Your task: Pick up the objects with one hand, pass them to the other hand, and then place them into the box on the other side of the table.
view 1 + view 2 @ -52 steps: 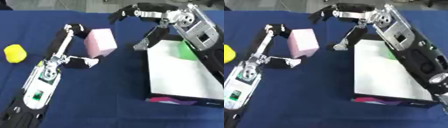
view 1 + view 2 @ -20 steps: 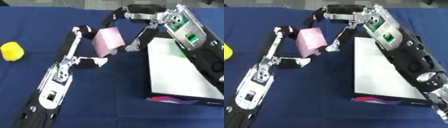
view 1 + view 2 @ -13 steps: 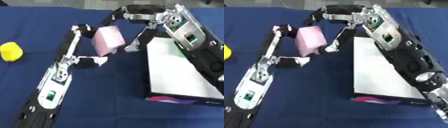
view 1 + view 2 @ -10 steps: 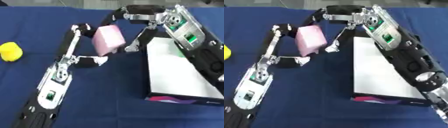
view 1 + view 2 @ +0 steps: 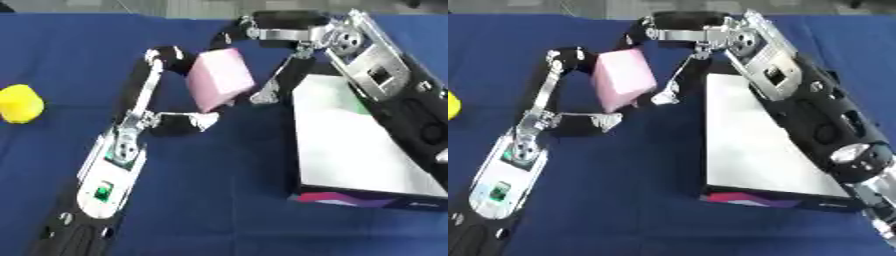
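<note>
A pink block [image 5: 219, 80] hangs tilted above the blue table [image 5: 219, 200], left of the box. My left hand [image 5: 144, 122] is shut on it, one finger over its top left corner and the thumb under its lower edge. My right hand [image 5: 293, 32] reaches in from the upper right with its fingers spread round the block's top right corner. One fingertip lies at the block's top edge, another by its right side; I cannot tell whether they touch. The white open box [image 5: 350, 150] lies on the right.
A yellow object [image 5: 19, 103] sits at the far left of the table. Something green [image 5: 361, 105] lies inside the box near its far end, under my right forearm. The box's front wall [image 5: 367, 199] is dark with coloured print.
My left hand has moved the pink block slightly to the right, into the gap between my right hand's spread fingers. Over the last second both hands have barely moved.
</note>
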